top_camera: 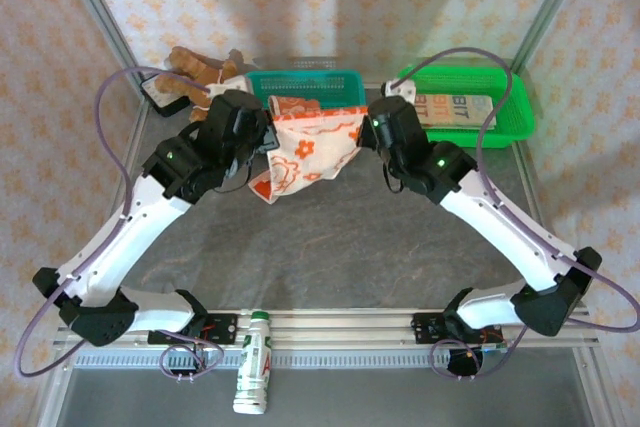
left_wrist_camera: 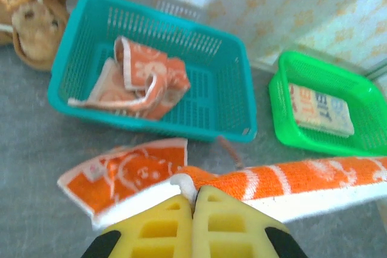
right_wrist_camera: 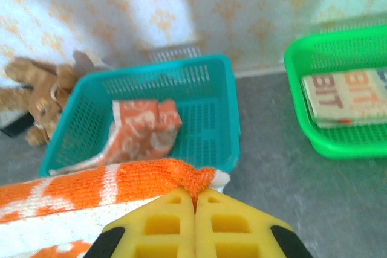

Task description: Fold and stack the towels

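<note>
Orange towel (top_camera: pixel 305 152) top edge stretched between left pincer (left_wrist_camera: pixel 193 196), right pincer (right_wrist_camera: pixel 195 197), both pinching corners.

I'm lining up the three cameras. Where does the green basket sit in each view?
Top external: green basket at the far right, top of the table.
Left wrist: right edge, mid-height.
Right wrist: upper right, cut by the frame.
Shared landmark: teal basket, left of it in every view.
</note>
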`<state>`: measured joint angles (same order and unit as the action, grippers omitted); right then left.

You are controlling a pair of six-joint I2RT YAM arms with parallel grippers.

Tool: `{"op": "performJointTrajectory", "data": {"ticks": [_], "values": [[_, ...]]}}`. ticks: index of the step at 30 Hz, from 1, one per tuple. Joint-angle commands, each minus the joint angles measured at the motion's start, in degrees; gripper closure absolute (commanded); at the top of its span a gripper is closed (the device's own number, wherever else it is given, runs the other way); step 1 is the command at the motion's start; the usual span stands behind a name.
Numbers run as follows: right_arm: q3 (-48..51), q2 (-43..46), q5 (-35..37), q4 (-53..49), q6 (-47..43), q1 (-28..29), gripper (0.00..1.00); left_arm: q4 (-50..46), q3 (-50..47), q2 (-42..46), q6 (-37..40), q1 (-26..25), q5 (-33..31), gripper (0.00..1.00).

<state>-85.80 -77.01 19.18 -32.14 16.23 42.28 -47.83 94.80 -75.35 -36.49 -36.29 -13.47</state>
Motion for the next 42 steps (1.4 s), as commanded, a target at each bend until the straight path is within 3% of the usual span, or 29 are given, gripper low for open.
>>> {"op": "performJointTrajectory", "data": {"ticks": [1,12,17,23,29,35,42], "values": [[-5.4,-2.5,-1.9,2.9,-4.5,-2.5,1.0,-2.6,6.4,-2.1,4.7,1.5,-5.5,1.0],[-24.0,-9.4,-6.0,5.2,-6.7,-5.0,1.0,-4.6,30.3,-11.8,10.4,2.6,-5.2,1.0],[-29.1,-9.5,-8.6,5.1,-7.3,-5.0,1.0,-5.1,35.6,-11.9,10.2,2.6,-3.4,1.0],[-29.1,-6.9,-10.5,5.1,-7.3,-5.0,1.0,-4.8,34.7,-9.3,7.5,2.6,0.6,1.0],[-22.5,0.3,-13.7,5.4,-6.5,-3.8,1.0,-2.7,28.4,-3.3,3.0,0.7,4.1,1.0],[-14.9,7.9,-12.7,3.5,-8.3,2.4,1.0,-2.5,19.6,4.2,-0.1,-4.7,2.9,1.0],[-6.9,16.6,-6.4,-0.4,-7.9,11.7,1.0,-2.0,7.4,13.1,-3.6,-12.0,0.2,1.0]]}}
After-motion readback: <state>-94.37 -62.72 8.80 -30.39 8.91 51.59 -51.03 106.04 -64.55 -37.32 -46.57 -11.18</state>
